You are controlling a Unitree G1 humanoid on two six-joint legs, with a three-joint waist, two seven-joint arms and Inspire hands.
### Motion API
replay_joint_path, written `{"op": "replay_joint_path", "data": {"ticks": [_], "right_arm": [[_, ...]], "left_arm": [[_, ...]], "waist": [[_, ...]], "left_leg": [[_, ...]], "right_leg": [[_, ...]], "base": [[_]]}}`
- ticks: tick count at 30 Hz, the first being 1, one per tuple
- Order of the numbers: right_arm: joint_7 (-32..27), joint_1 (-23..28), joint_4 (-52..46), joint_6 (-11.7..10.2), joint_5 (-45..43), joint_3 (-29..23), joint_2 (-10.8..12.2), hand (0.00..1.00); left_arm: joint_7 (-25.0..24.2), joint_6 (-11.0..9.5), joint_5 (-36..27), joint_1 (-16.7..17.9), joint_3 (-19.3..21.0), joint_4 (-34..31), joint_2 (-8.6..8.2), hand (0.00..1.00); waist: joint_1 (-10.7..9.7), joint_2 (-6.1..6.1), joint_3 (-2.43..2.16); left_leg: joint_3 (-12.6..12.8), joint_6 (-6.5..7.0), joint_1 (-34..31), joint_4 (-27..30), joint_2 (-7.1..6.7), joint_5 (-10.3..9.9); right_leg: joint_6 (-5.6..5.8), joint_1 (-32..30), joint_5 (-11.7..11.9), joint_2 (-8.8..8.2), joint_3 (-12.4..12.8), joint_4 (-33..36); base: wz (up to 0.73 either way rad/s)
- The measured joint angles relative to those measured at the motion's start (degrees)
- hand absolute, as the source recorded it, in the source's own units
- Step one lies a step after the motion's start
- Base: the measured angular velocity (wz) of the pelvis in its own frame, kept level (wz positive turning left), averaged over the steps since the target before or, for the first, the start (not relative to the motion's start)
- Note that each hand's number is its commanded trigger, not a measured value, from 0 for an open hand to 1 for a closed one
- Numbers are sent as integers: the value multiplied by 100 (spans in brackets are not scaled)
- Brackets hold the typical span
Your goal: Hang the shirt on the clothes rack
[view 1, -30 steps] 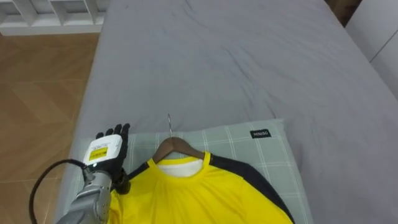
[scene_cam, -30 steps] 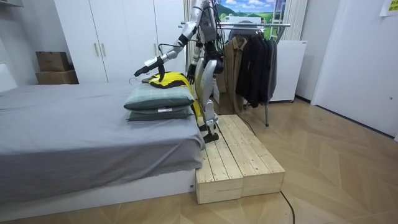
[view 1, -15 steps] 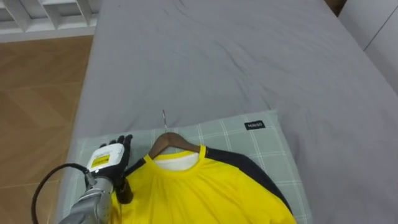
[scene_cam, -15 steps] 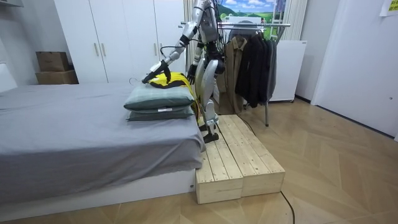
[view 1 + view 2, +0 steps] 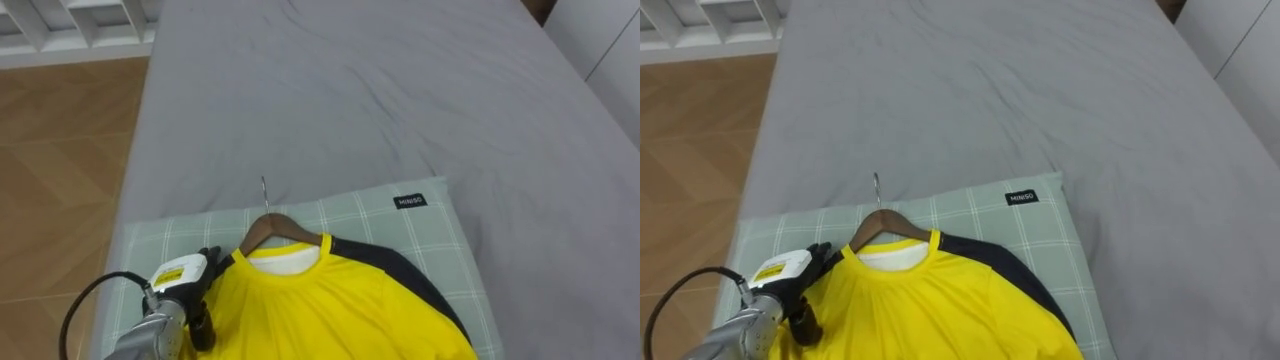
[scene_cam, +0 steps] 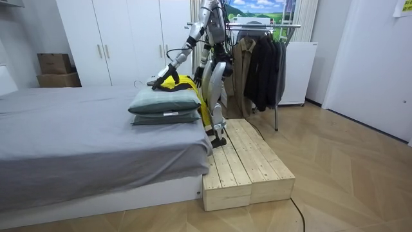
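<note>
A yellow shirt [image 5: 330,310] with dark sleeves lies on a wooden hanger [image 5: 278,228]. The hanger's metal hook [image 5: 265,193] points up the bed. Both rest on a green checked pillow [image 5: 420,235] at the near end of the grey bed [image 5: 350,90]. My left hand [image 5: 182,285] sits on the pillow at the shirt's left shoulder, touching its edge. In the room view I stand on a wooden platform [image 6: 248,164] at the bed's side, with my left hand [image 6: 161,73] reaching over the stacked pillows [image 6: 164,102] onto the shirt [image 6: 181,82].
Wooden floor [image 5: 50,150] and a white shelf unit [image 5: 60,20] lie left of the bed. Behind me stands a clothes rack [image 6: 264,26] hung with dark garments [image 6: 261,64]. White wardrobes [image 6: 116,38] line the far wall.
My left hand has drawn back along the pillow, from beside the hanger to the shirt's left shoulder. The shirt and hanger have not moved.
</note>
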Motion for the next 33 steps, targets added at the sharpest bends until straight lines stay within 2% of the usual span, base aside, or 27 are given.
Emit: {"op": "replay_joint_path", "data": {"ticks": [9, 14, 15, 16, 17, 18, 24, 27, 28, 31, 33], "right_arm": [[8, -4, 1, -2, -24, -3, -12, 0], [19, 21, 0, 0, -59, -3, 3, 0], [19, 24, 0, 1, -62, -3, 5, 0], [19, 25, 14, 1, -81, -4, 5, 0], [20, 33, 12, 2, -85, -5, 6, 0], [21, 37, 12, 2, -91, -6, 6, 0], [16, 6, -24, 2, -104, -1, 39, 0], [-16, -32, -28, 3, -104, -1, 49, 0], [-33, -39, -32, 6, -104, -1, 50, 0], [-52, -39, -31, 7, -105, -1, 74, 0], [-54, -31, -27, 7, -103, -1, 90, 0]], "left_arm": [[-86, -6, 2, 0, 15, -3, 1, 0], [-78, -22, 1, 1, 20, -7, 13, 0], [-78, -21, 1, 1, 20, -7, 16, 40], [-78, -23, 2, 1, 20, -7, 16, 51], [-78, -30, 1, 1, 22, -7, 16, 56], [-78, -30, 1, 1, 24, -7, 16, 68], [109, -29, -160, -3, 26, -6, 15, 75], [265, -28, -217, -12, 39, -6, 14, 86], [268, -18, -218, -10, 38, -4, 7, 93], [273, -5, -247, -10, 36, 11, 7, 100], [272, -4, -337, -9, 30, 48, 3, 100]], "waist": [[0, -16, -2], [-15, -88, -15], [-15, -96, -15], [-20, -105, -15], [-22, -109, -16], [-21, -111, -17], [-27, -129, -26], [-35, -130, -26], [-35, -131, -26], [-35, -152, -26], [-39, -176, -26]], "left_leg": [[2, 0, 10, -5, -10, 0], [35, 4, -13, 6, -34, 3], [57, 4, -8, 6, -30, 3], [84, 4, -7, 8, -27, 3], [84, 4, -8, 10, -26, 3], [84, 4, -9, 11, -26, 3], [137, 4, -35, 29, -5, 3], [148, 5, -37, 29, -3, 3], [148, 5, -37, 30, -3, 3], [148, 5, -38, 30, -3, 4], [149, 5, -39, 28, -2, 4]], "right_leg": [[0, -12, -15, -9, 14, 28], [-1, -92, -71, -42, 48, 148], [0, -95, -76, -43, 55, 156], [2, -98, -84, -48, 53, 167], [2, -99, -84, -47, 51, 168], [2, -99, -84, -47, 50, 168], [0, -153, -83, -39, 82, 216], [-1, -167, -84, -38, 86, 222], [-1, -167, -84, -38, 85, 222], [-1, -169, -84, -41, 94, 222], [-1, -170, -84, -39, 93, 220]], "base": [[0], [0], [0], [0], [0], [0], [-4], [-1], [0], [0], [0]]}}
